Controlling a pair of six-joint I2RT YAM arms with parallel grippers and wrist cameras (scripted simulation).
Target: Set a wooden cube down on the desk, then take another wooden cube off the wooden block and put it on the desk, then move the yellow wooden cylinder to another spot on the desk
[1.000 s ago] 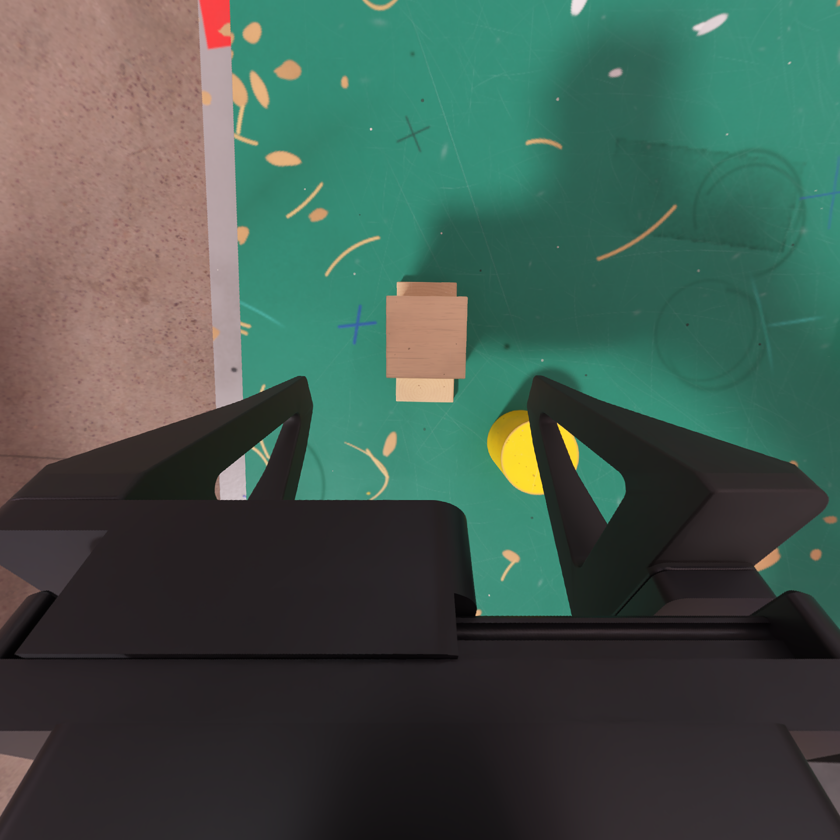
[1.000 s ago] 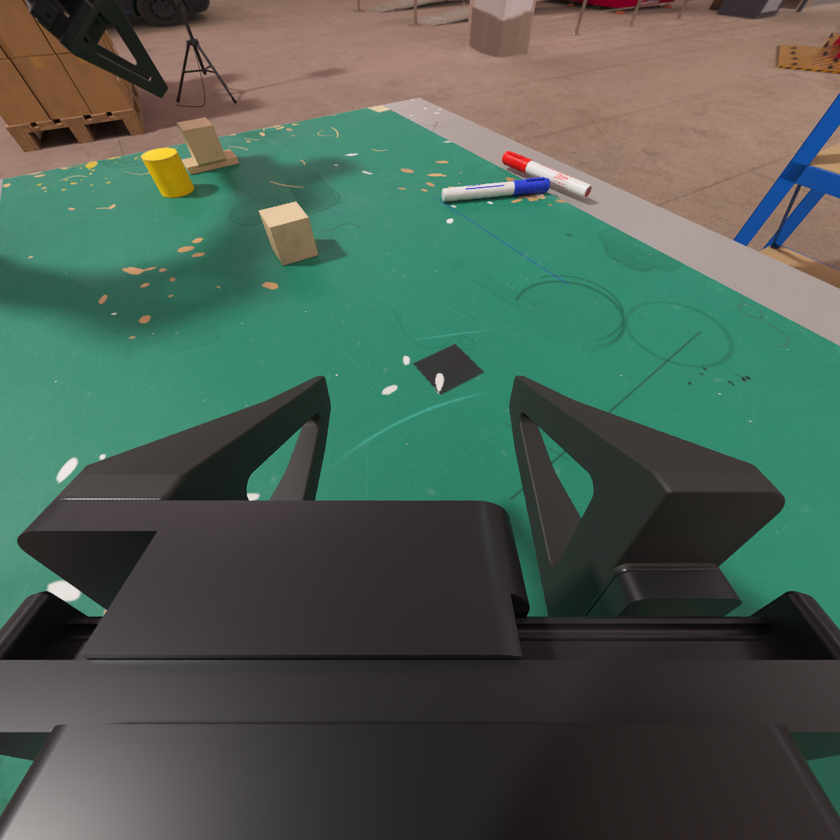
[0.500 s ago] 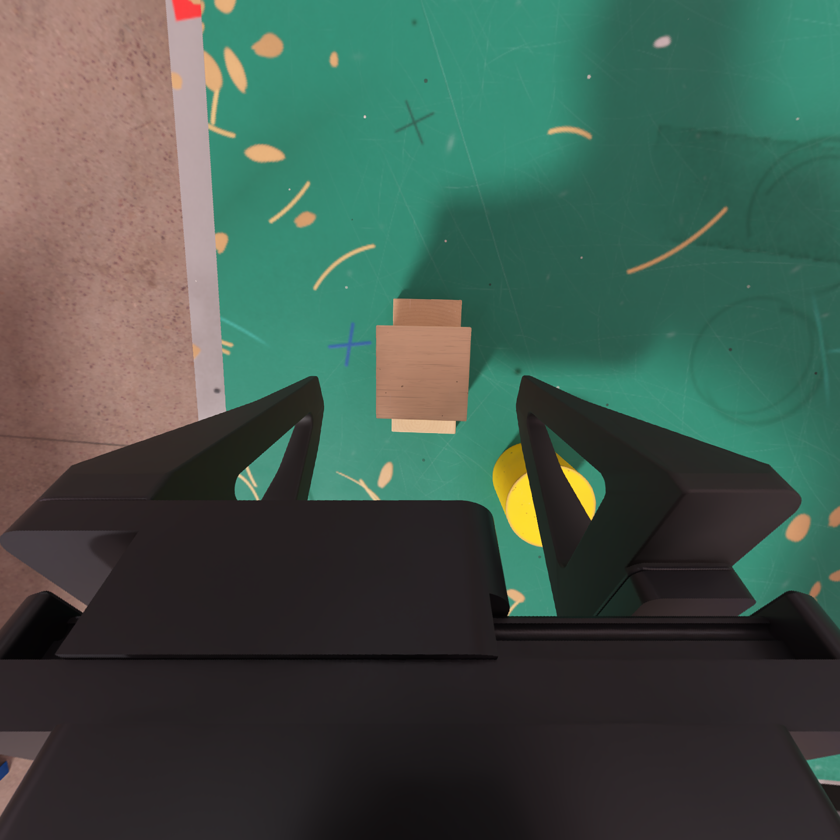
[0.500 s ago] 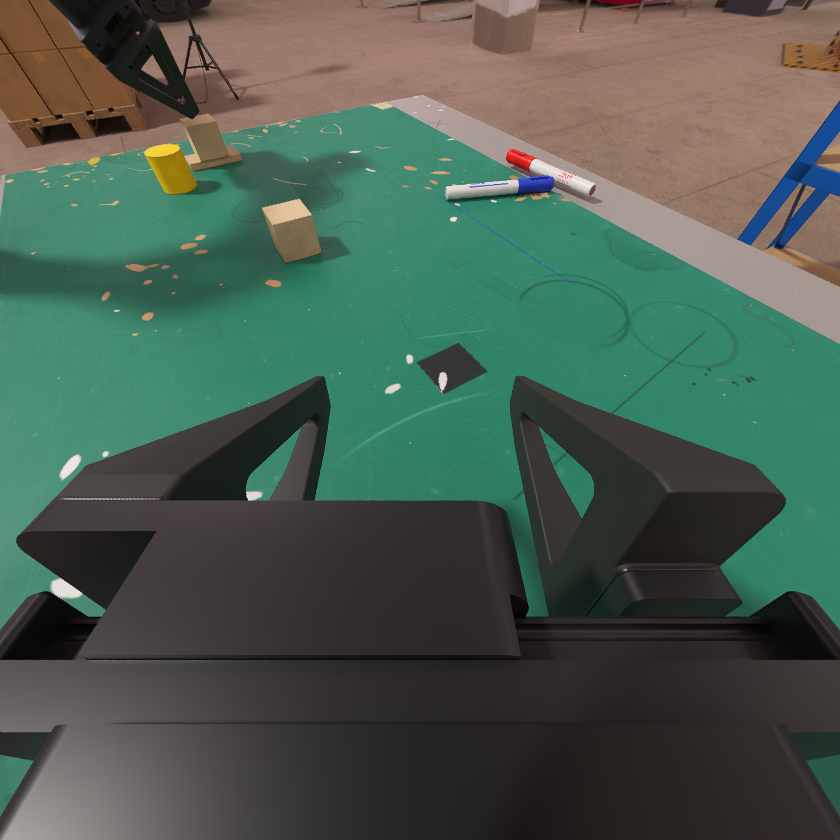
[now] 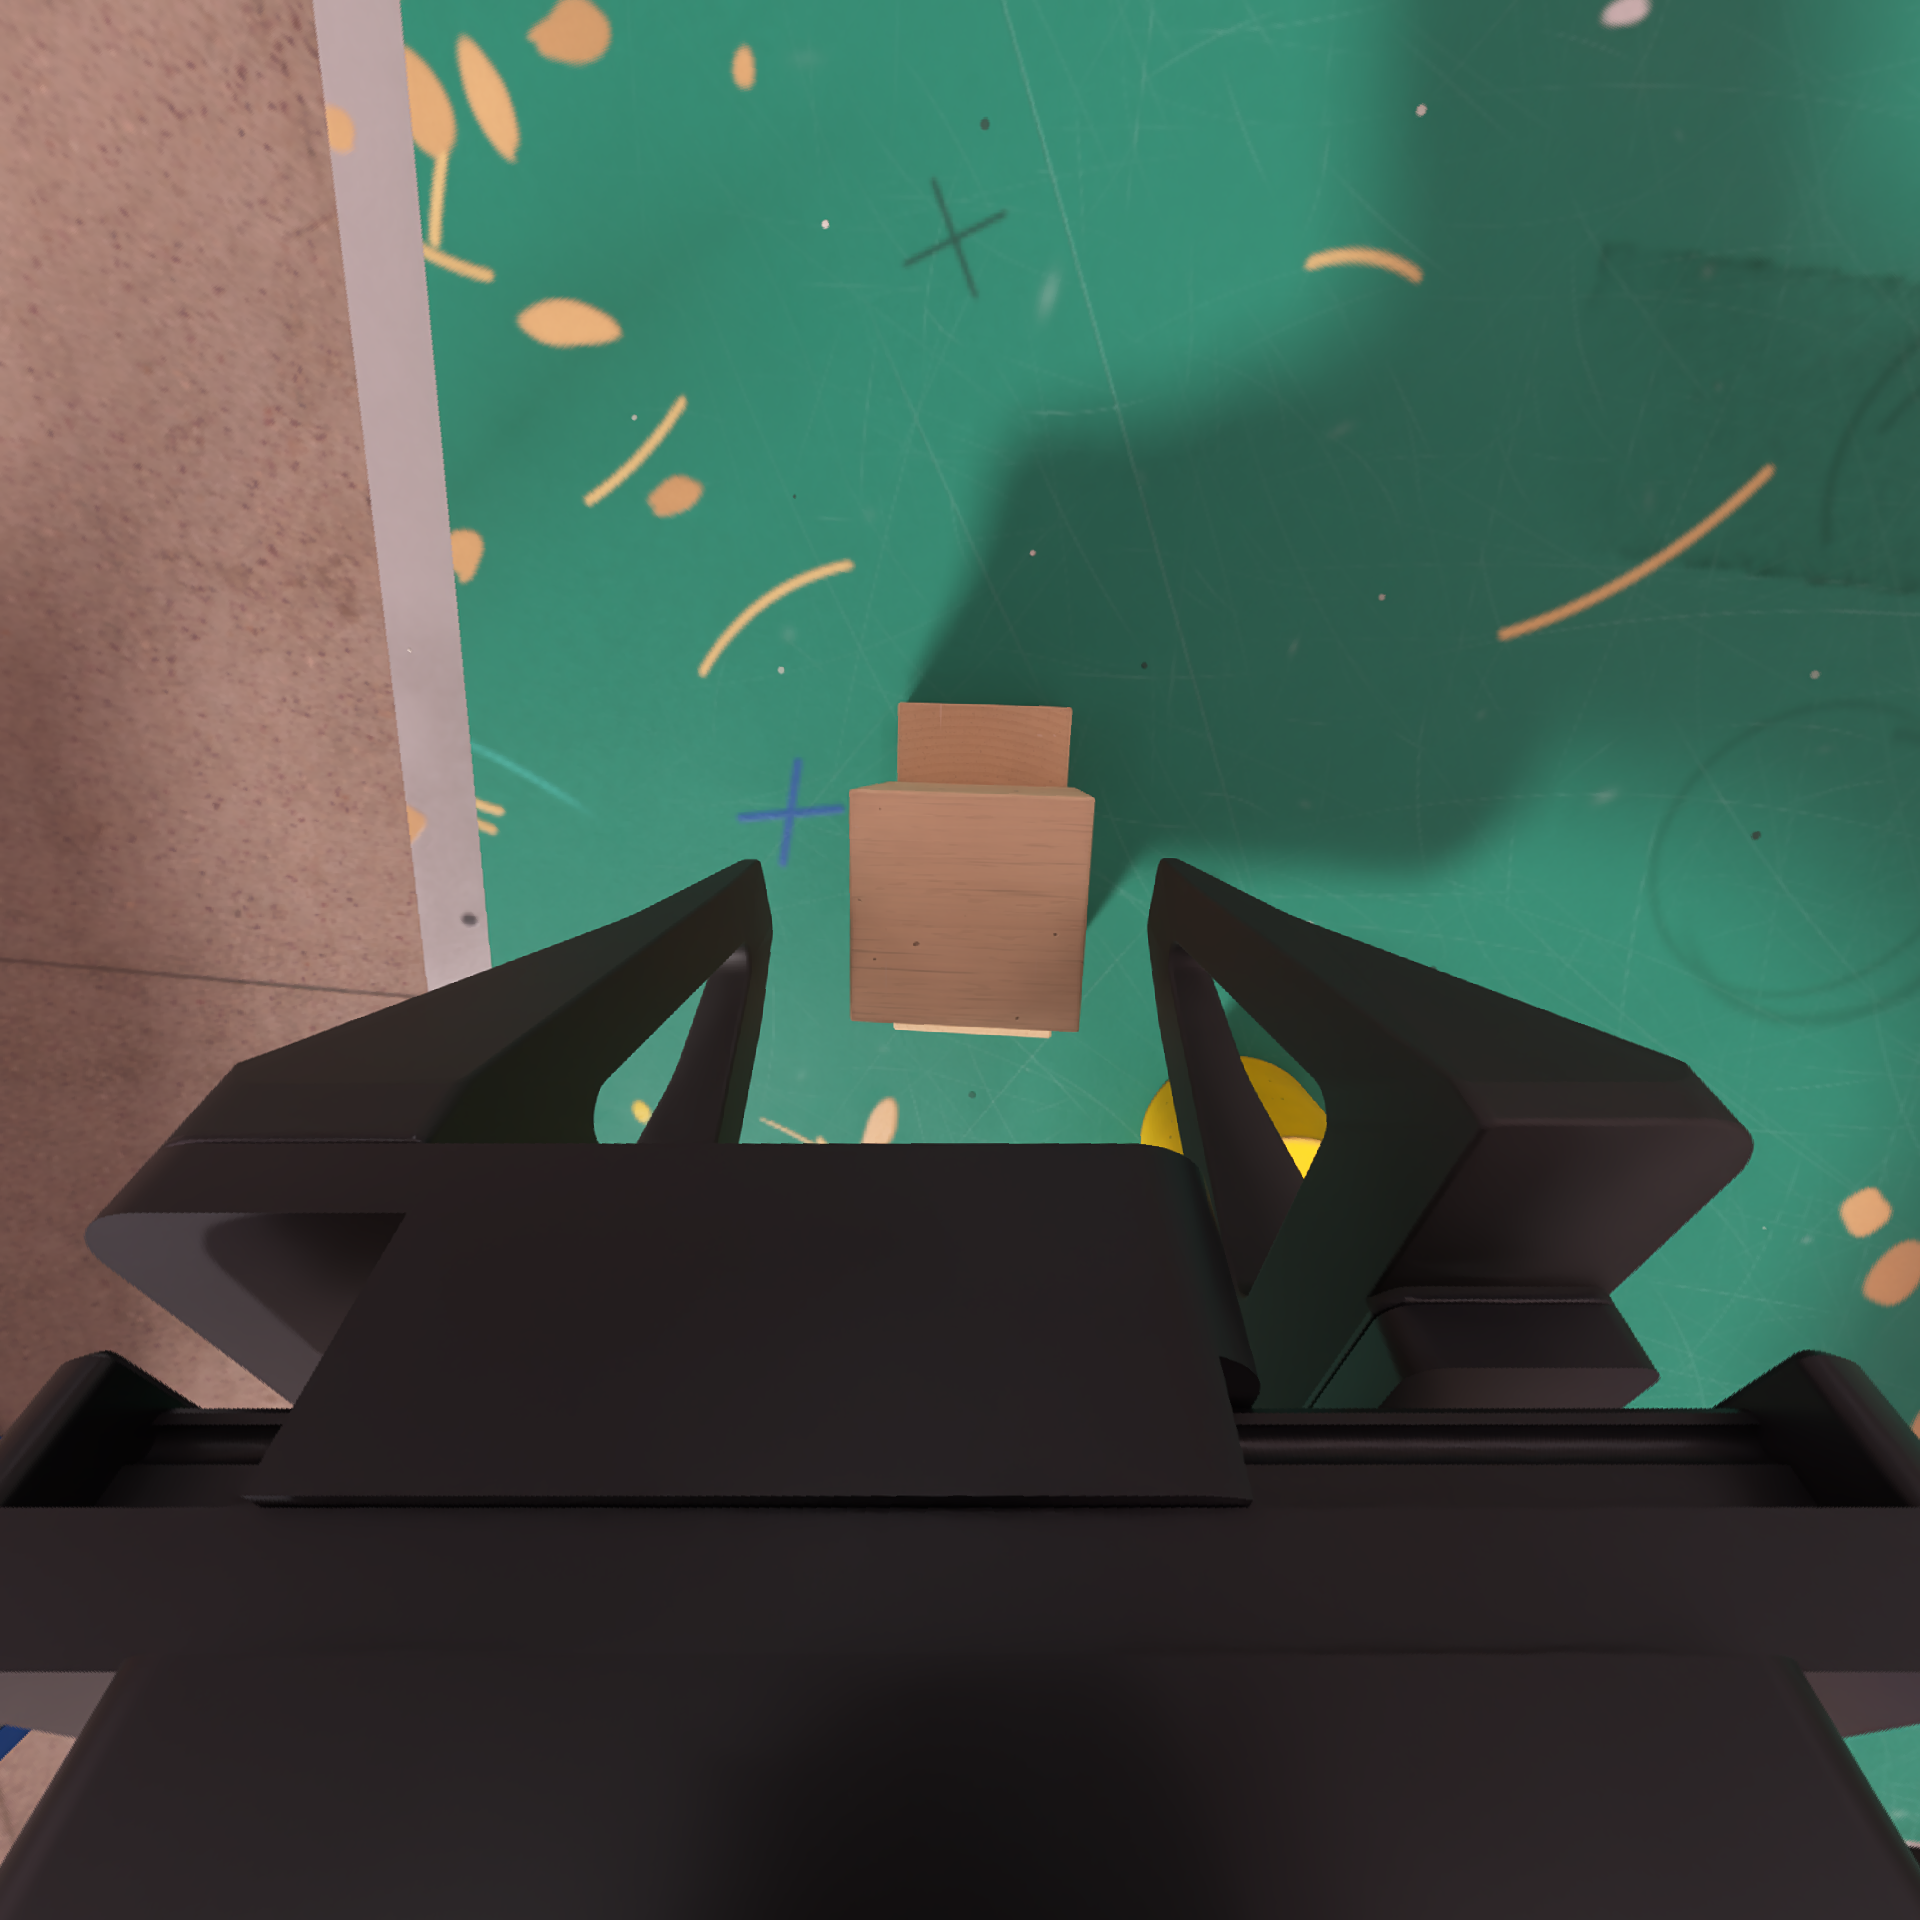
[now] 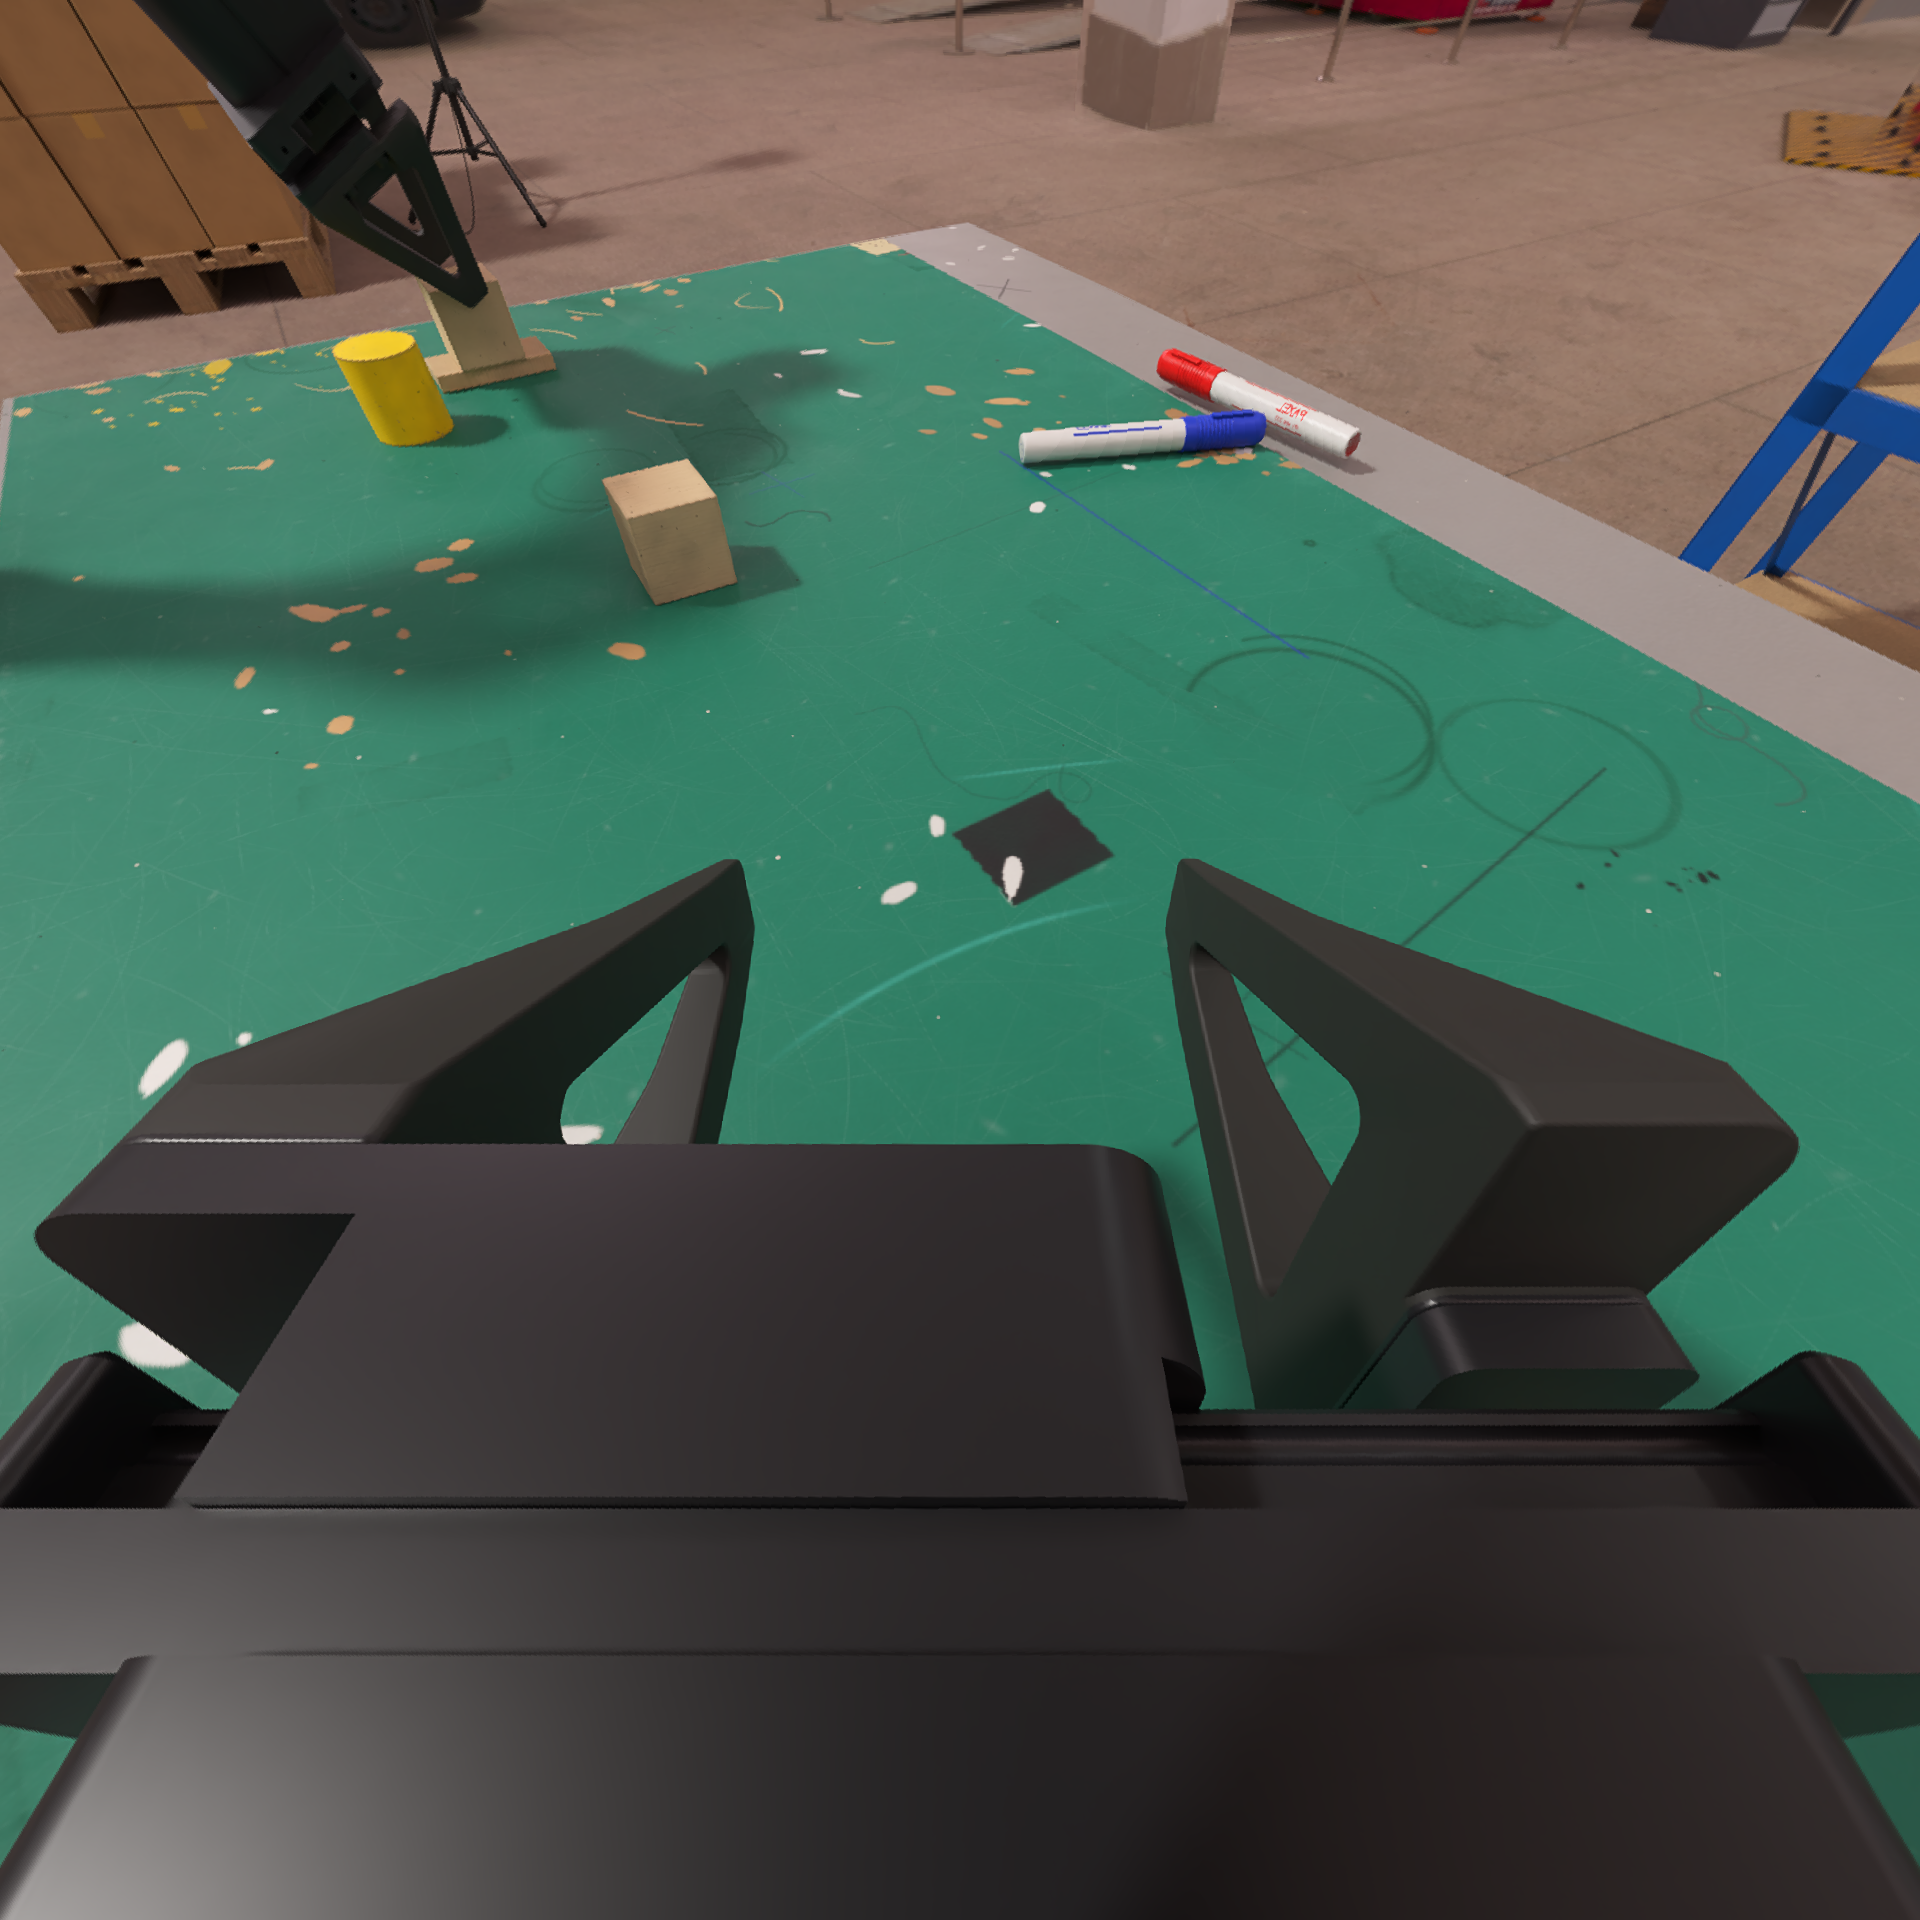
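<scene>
Green table lay below; the left pincer had descended, wide open and empty, around the stacked wooden cube; the right pincer idled open.

The left wrist view looks steeply down, close over the cube on the wooden block by the desk edge. The right wrist view looks obliquely across the desk from farther off. Both share that block, the cube and the yellow wooden cylinder.
</scene>
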